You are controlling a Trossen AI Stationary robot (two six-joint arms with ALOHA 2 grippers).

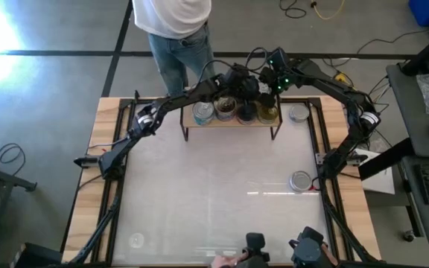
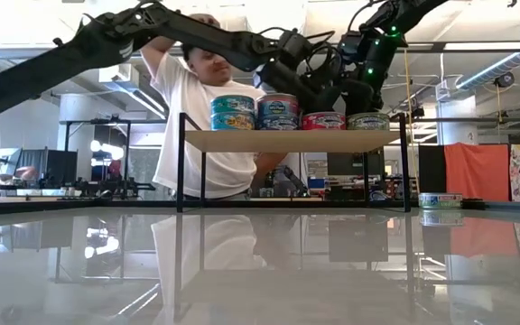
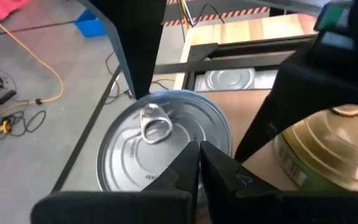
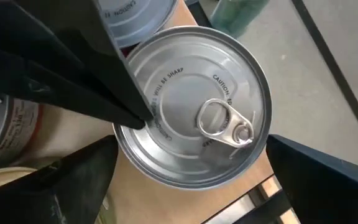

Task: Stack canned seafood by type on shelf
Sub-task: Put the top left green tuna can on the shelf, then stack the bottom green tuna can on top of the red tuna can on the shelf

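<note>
**Both grippers over the shelf, 2 tins waiting on the table**

Take the shelf (image 1: 233, 121) as your landmark. At its left end you have 2 tins stacked (image 2: 233, 112), and just right of them another stack of 2 (image 2: 278, 110), so those types look sorted already. Next along the board sit a single red-sided tin (image 2: 324, 120) and a green-sided, gold-topped tin (image 2: 368, 120).

Your left gripper (image 3: 199, 163) hangs above the shelf's middle with its fingers pinched together on nothing, tips resting at the edge of a silver lid (image 3: 166, 143); closed like that, it reads as nudging or steadying rather than lifting.

Your right gripper (image 4: 191, 155) is above the shelf's right half, fingers spread wide either side of a silver-topped tin (image 4: 194, 106) without clamping it, probably just set down or about to be taken.

Off the shelf's right end lies 1 loose tin (image 1: 298, 114); another (image 1: 300, 181) sits well in front of it, both still to be stacked.
</note>
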